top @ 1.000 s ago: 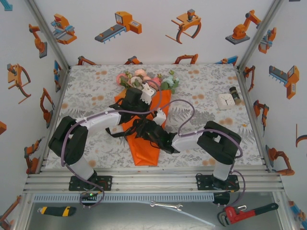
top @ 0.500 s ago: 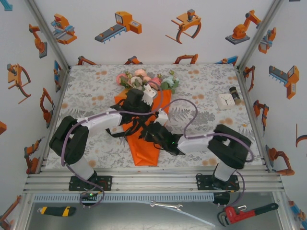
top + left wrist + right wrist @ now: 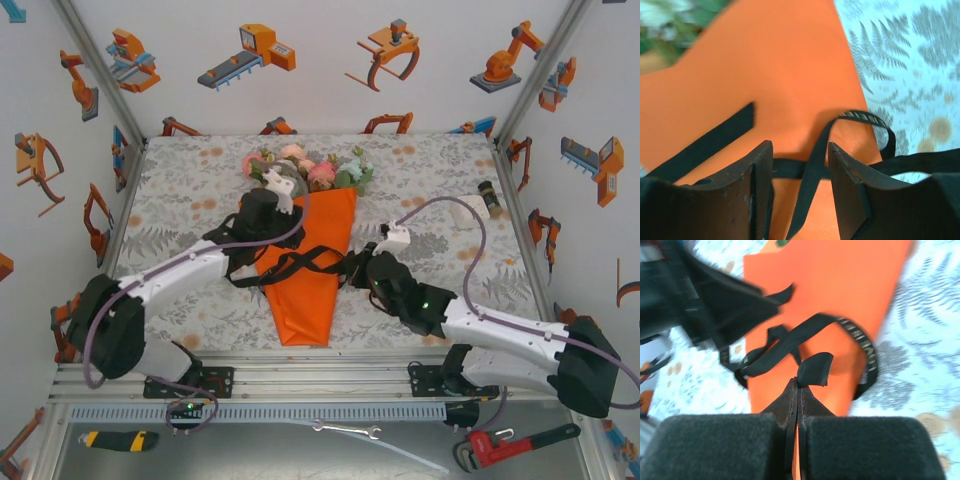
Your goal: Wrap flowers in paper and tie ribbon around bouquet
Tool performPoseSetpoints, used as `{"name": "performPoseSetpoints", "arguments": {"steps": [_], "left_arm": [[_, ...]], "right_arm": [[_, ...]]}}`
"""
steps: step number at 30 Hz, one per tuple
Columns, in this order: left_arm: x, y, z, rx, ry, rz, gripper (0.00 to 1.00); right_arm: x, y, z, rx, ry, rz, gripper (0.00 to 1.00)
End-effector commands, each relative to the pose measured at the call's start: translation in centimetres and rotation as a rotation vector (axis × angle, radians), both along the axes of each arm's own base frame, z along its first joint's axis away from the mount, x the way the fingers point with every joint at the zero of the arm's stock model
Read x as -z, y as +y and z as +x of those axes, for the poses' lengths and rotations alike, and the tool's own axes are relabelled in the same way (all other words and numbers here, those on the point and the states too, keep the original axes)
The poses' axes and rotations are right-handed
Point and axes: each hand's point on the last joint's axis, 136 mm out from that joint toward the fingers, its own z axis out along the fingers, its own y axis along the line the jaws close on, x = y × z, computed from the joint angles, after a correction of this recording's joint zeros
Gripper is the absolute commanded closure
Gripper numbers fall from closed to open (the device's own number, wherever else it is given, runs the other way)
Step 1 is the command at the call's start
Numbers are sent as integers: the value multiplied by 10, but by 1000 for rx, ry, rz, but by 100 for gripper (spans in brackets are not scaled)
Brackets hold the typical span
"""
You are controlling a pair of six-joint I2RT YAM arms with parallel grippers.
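The bouquet lies mid-table as a narrow orange paper cone with its point toward me. The flowers stick out at its far end. The black ribbon crosses the cone in loose loops. My left gripper is open at the cone's left edge. In the left wrist view my left gripper has one ribbon strand running loose between its fingers. My right gripper, just right of the cone, is shut on a ribbon end; the right wrist view has this gripper pinching it at the tips.
A white square object and a small dark jar stand at the back right of the floral tablecloth. A red wrench, a spanner and a utility knife lie on the shelf in front of the arm bases.
My right gripper has shut on the ribbon end and drawn it off the cone to the right. My left gripper has opened, letting go of the ribbon, and its arm has moved a little to the left.
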Motion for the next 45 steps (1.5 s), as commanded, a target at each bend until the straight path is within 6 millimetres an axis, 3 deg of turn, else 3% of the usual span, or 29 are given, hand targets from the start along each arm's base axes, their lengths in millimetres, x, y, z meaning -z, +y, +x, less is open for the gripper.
{"name": "performPoseSetpoints", "arguments": {"steps": [1,2,5,7,11,14,17,21,23,26,29,30,32,36,39,43,45], "left_arm": [[31,95,-8,-480,171,21,54],[42,118,-16,-573,219,14,56],[75,162,-43,-771,356,-76,57],[95,172,-59,-836,426,-158,57],[113,192,-82,-971,474,-235,40],[115,201,-85,-1014,464,-227,28],[120,204,-81,-1033,473,-210,28],[124,189,-60,-969,473,-257,31],[128,188,-55,-981,484,-254,36],[136,187,-48,-991,503,-239,56],[138,193,-42,-1001,515,-247,93],[135,199,-41,-1011,511,-250,100],[124,218,-39,-1044,491,-248,100],[97,274,-43,-1182,429,-238,100],[94,314,-53,-1303,424,-264,100],[107,340,-59,-1388,451,-320,100],[115,348,-58,-1402,463,-327,100]], "right_arm": [[5,-26,10,60,-2,-70,100],[4,-29,12,65,-4,-71,100],[1,-29,15,64,-12,-71,100],[2,-28,16,62,-10,-68,100],[5,-26,17,55,-2,-64,100],[5,-25,17,54,-1,-62,100],[3,-25,17,51,-3,-58,100],[1,-25,19,52,-5,-55,100],[0,-25,18,49,-4,-53,100],[-1,-28,19,61,-3,-57,100],[-2,-42,27,103,12,-22,100],[-3,-52,33,124,17,-16,100],[-10,-87,45,223,21,-20,100],[-17,-191,56,513,48,-29,100],[-3,-252,59,668,112,7,100],[27,-297,64,790,186,84,100],[39,-310,68,825,208,86,100]]}}
